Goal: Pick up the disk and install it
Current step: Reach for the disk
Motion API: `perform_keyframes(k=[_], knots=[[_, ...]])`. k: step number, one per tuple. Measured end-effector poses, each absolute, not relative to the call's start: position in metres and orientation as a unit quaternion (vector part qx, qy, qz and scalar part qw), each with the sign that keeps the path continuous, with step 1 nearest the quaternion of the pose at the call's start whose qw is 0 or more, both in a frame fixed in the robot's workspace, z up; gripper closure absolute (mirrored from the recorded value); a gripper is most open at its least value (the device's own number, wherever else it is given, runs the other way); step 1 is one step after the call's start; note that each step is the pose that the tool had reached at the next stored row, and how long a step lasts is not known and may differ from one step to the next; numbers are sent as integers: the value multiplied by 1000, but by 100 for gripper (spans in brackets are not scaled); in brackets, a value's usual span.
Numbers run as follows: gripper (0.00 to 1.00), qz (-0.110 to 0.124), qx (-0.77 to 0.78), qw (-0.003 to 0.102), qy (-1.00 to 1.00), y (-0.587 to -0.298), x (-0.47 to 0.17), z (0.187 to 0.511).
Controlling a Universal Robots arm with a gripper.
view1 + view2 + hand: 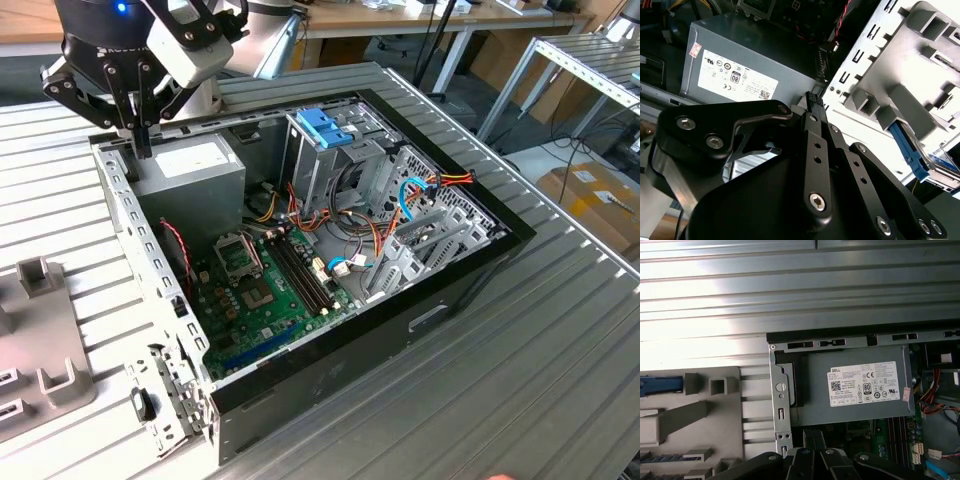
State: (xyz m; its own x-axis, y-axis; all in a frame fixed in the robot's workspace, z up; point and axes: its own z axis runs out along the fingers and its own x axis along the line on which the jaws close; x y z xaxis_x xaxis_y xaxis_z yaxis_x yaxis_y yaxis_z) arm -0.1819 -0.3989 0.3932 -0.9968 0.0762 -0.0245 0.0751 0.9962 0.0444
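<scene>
Ribbed metal surface (540, 400), exterior view: my claw (140, 140) hung closed and empty at the case's (400, 330) 10 o'clock; the disk (942, 167) lay in the fixture (50, 350) at 8 o'clock. I judged: open fully, align with rails (910, 147).

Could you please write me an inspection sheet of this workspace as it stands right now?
Surface: ribbed metal table carrying an open computer case and a grey fixture.
Job's things: the disk, with blue rails, sits in the grey fixture, outside the case.
Clutter: nothing seen.
Grippers: gripper shut, holding nothing, above the case's edge beside the power supply.
Cables: orange and red bundle and a blue cable inside the case.
Surroundings: a desk and a cardboard box beyond the table.
</scene>
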Motion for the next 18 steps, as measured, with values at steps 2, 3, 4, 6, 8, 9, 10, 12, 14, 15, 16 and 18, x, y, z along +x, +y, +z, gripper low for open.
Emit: perform_keyframes(k=[2, 3, 4, 6, 8, 9, 10, 12, 14, 15, 16, 18], knots=[[89, 22, 38, 13, 999, -399, -182, 393], [89, 22, 38, 13, 999, -399, -182, 393], [89, 22, 38, 13, 999, -399, -183, 393], [89, 22, 38, 13, 999, -399, -184, 393], [89, 22, 38, 13, 999, -399, -185, 393], [89, 22, 38, 13, 999, -399, -185, 393], [89, 22, 38, 13, 999, -399, -185, 393], [89, 22, 38, 13, 999, -399, -186, 393], [89, 22, 38, 13, 999, -399, -186, 393], [89, 22, 38, 13, 999, -399, -187, 393], [89, 22, 38, 13, 999, -399, -187, 393], [89, 22, 38, 13, 999, -399, -187, 393]])
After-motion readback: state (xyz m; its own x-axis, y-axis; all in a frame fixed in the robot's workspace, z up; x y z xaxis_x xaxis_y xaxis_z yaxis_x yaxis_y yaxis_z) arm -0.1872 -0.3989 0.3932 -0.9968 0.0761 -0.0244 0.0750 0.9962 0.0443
